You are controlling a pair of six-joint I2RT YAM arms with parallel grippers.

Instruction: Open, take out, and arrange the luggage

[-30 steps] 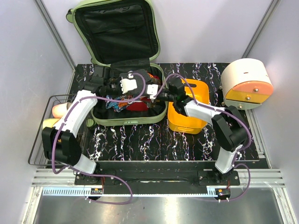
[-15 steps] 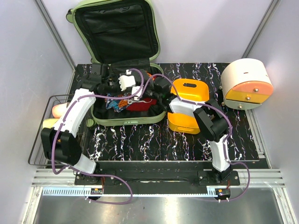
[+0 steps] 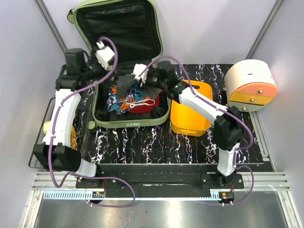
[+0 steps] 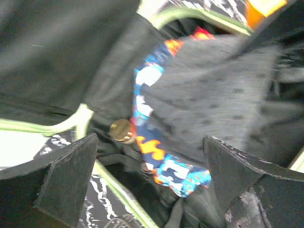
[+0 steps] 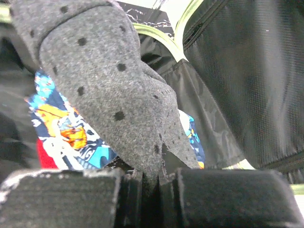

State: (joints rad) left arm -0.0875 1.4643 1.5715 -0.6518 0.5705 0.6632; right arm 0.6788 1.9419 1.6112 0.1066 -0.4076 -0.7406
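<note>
— Where's the suitcase (image 3: 130,122) sitting?

— It's lying open toward the far left corner of the bench (image 3: 142,142). The bottom half is resting flat and the lid (image 3: 118,28) is standing up against the back wall. The right gripper (image 5: 147,187) is leaning in from the right side and pinching a grey cloth (image 5: 109,80) tight between its fingers. The cloth is hanging up out of the pile.

— And the other one?

— The left gripper (image 4: 149,147) is hovering near the lid's left edge with its fingers spread wide, carrying nothing.

— So how should that lift be going?

— Slowly and straight up, I'd say, until the cloth's tail is clearing the green rim. After that it could be going across to the orange bin (image 3: 190,118) just beside the case on the right. The blue patterned fabric (image 3: 118,100) is lying right under the grey piece, so a quick pull is risking dragging it along. The free gripper could be pressing the pile down.

— What's the stuff like?

— The grey cloth is looking soft and felty, dotted dark, and draping in a loose fold. The shell is looking hard and smooth with rounded corners, and the lining is a thin black weave. A red piece (image 3: 145,108) and a white cord loop (image 3: 142,101) are lying among the clothes, and that loop is looking ready to snag.
</note>
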